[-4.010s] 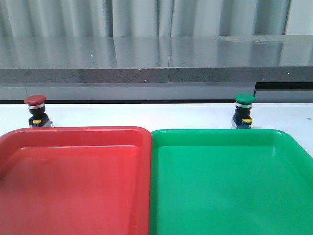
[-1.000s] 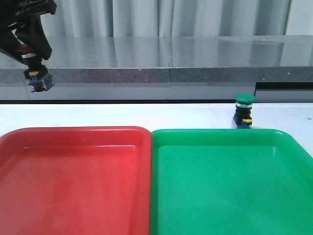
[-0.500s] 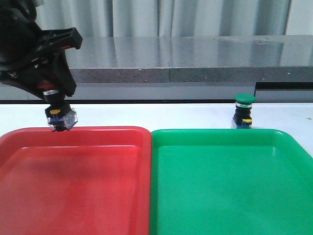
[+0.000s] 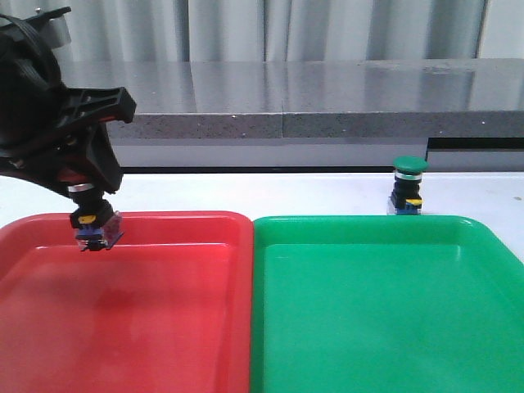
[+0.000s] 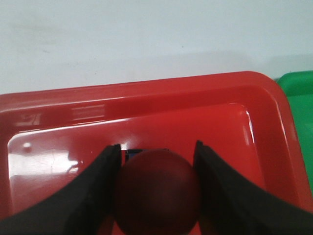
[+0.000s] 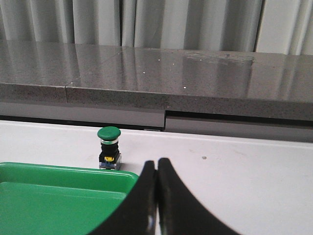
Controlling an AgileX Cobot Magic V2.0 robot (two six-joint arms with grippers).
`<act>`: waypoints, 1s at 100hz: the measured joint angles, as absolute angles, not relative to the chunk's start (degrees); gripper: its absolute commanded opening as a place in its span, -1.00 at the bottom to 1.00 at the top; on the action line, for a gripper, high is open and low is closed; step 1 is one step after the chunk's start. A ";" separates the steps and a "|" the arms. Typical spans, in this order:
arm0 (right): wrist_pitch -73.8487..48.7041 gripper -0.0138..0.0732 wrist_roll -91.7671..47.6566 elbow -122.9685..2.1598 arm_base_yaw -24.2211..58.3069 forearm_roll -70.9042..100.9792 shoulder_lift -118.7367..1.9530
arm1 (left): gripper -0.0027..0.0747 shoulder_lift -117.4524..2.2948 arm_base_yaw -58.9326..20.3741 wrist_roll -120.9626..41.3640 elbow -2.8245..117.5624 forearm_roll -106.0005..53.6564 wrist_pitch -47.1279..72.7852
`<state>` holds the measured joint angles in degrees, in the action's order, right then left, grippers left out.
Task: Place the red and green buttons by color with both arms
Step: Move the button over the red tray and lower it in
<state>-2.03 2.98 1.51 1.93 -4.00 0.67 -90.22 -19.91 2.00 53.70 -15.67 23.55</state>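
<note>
Red tray (image 4: 164,327) fills the white worktop's (image 4: 246,192) seven o'clock corner; the left gripper (image 4: 92,214) hangs over its far rim, jaws grasping the red button (image 5: 157,191). Lower it further inward before letting go. Right gripper (image 6: 156,196): jaws clenched, empty. Green button (image 4: 408,187) waits at one o'clock.

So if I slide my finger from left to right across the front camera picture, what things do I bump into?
Left end effector holding the red button → red tray → green tray → green button standing on the white table behind the green tray's back rim.
</note>
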 measured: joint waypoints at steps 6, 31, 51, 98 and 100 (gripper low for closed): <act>-2.03 -0.94 2.98 1.51 1.93 -4.00 0.67 | -0.59 -90.22 -19.91 2.00 53.35 -15.67 22.88; -2.03 -0.94 2.98 1.51 1.93 -4.00 0.67 | -0.59 -92.32 -19.91 2.00 53.31 -15.78 21.32; -2.03 -0.94 2.98 1.51 1.93 -4.00 0.67 | -0.59 -95.67 -20.04 2.00 53.31 -15.78 21.32; -2.03 -0.94 2.98 1.51 1.93 -4.00 0.67 | 0.32 -95.64 -20.06 2.00 53.31 -16.11 21.12; -2.03 -0.94 2.98 1.51 1.93 -4.00 0.67 | 0.36 -95.64 -20.06 2.00 53.31 -16.11 21.12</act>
